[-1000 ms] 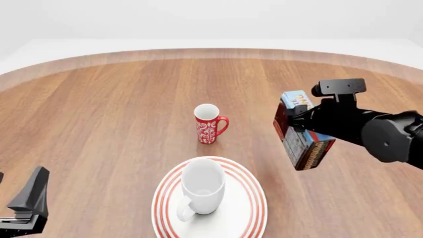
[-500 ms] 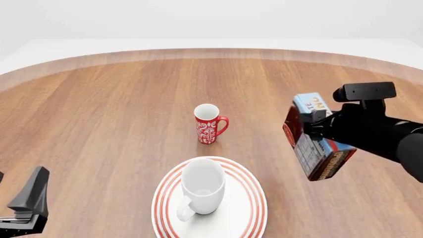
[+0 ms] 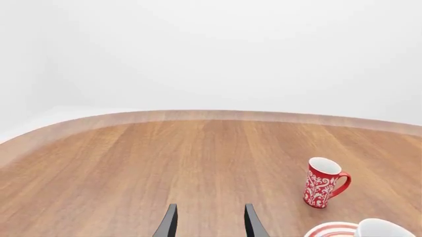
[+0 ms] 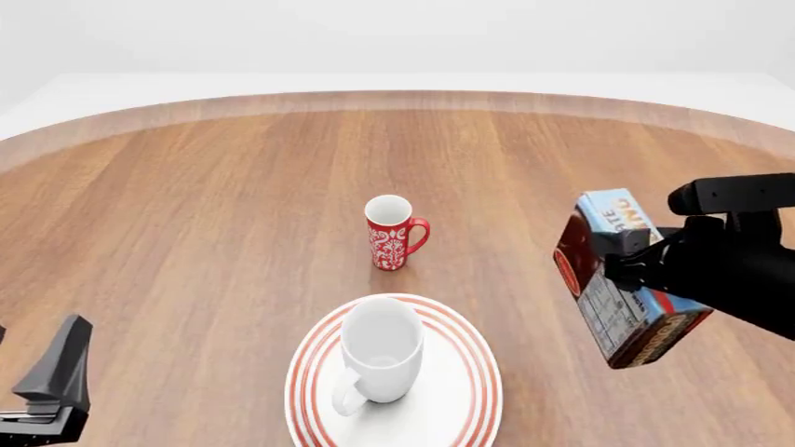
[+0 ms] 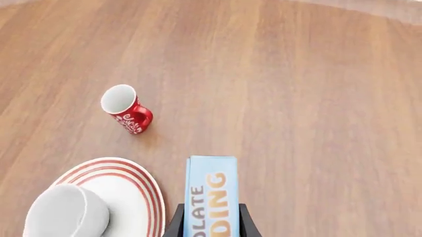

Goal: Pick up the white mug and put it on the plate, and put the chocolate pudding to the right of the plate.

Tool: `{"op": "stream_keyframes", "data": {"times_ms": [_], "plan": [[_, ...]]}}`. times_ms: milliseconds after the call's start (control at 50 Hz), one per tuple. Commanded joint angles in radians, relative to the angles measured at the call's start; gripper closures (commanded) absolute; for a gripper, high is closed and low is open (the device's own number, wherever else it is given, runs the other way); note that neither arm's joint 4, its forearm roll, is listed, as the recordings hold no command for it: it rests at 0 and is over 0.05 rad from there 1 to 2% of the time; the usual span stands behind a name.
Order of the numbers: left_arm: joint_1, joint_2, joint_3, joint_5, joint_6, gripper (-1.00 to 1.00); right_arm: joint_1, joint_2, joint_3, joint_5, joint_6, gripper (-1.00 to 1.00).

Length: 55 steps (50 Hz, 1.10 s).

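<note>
I count two mugs on my counter (image 4: 186, 233): one white mug (image 4: 379, 352), one red mug (image 4: 393, 233). One plate (image 4: 466, 396), red rings round its rim, and that is the only plate out here. One pudding (image 4: 621, 279) carton, just the one. Two arms of mine in play, so two sets of jaws: my left gripper (image 4: 50, 391) low at the near edge, my right gripper (image 4: 646, 265) out on the right side. That makes four loose things in all: two mugs, one plate, one carton. One counter carries the lot.
</note>
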Motion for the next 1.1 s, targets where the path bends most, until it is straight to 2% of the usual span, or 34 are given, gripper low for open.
{"op": "stream_keyframes", "data": {"times_ms": [20, 560, 740, 1100], "plan": [[0.000, -0.003, 0.000, 0.003, 0.002, -1.00, -0.014, -0.065, 0.046, 0.035, 0.004, 1.00], [-0.003, -0.003, 0.000, 0.003, 0.007, -1.00, -0.040, -0.134, 0.188, 0.049, -0.027, 1.00], [-0.004, -0.002, 0.000, 0.002, 0.008, -1.00, -0.056, -0.155, 0.195, 0.065, -0.028, 1.00], [-0.005, 0.005, 0.000, -0.006, 0.010, -1.00, -0.071, -0.141, 0.254, 0.026, -0.026, 1.00]]}}
